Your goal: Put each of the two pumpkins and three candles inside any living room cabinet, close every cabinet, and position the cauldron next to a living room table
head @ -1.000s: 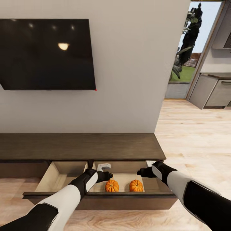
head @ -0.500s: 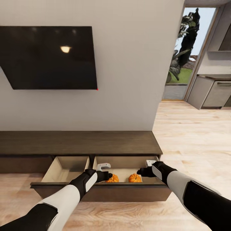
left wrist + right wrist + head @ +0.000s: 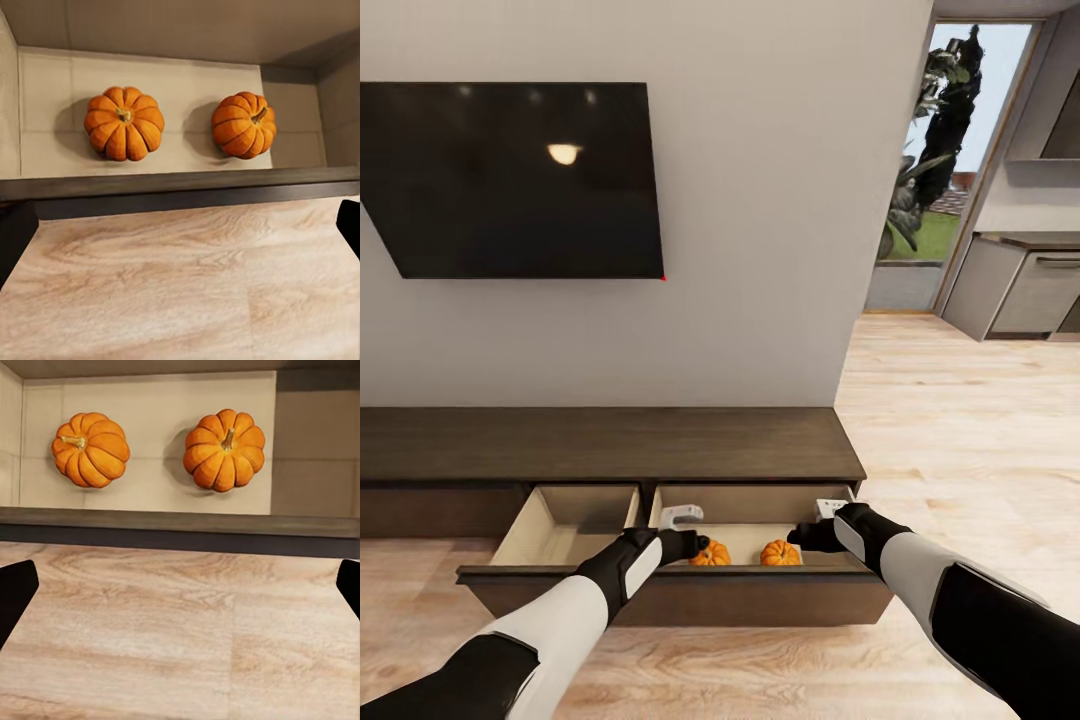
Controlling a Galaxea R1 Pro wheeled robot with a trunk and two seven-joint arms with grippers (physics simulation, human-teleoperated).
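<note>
Two pumpkins (image 3: 710,553) (image 3: 780,552) already in, side by side but apart, on the pale floor of the right-hand compartment of the open drawer (image 3: 680,592) in the cabinet (image 3: 610,445). Left-hand compartment looks bare, though its near part hides behind the drawer front. Candles, cauldron and table yet to be dealt with; drawer yet to be shut. Left gripper (image 3: 695,545) and right gripper (image 3: 800,538) poised above the drawer's near edge, either side of the pumpkins. Both spread wide and holding nothing, going by the dark fingertips (image 3: 15,232) (image 3: 15,585) at opposite margins of each wrist view. Roughly a third done, at a guess.
</note>
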